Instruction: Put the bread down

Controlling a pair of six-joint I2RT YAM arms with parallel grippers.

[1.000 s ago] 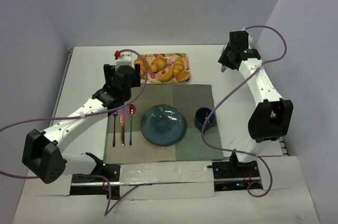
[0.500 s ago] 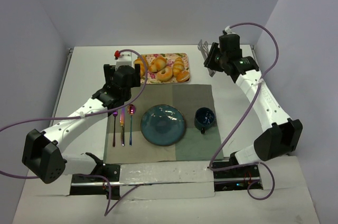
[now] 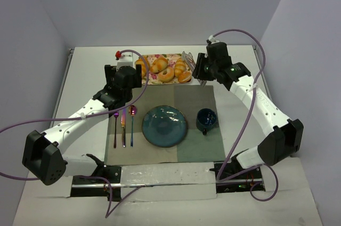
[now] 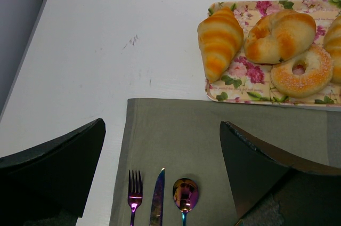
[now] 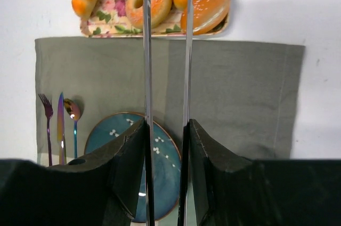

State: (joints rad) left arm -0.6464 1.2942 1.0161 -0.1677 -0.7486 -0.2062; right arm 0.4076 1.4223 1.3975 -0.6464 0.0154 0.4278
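The right gripper (image 5: 166, 126) clamps a pair of metal tongs (image 5: 147, 50) whose arms run above the floral tray (image 5: 109, 8) — the bread (image 5: 205, 10) lies in its near right corner. The left gripper (image 4: 161, 126) gapes wide, empty, over the grey placemat (image 4: 176, 148).

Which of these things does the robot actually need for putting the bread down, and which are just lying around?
In the job: the bread on the floral tray; the tongs in the right gripper; probably the blue plate.
Lying about: doughnut, ridged rolls, fork, knife, spoon, mug, placemat.
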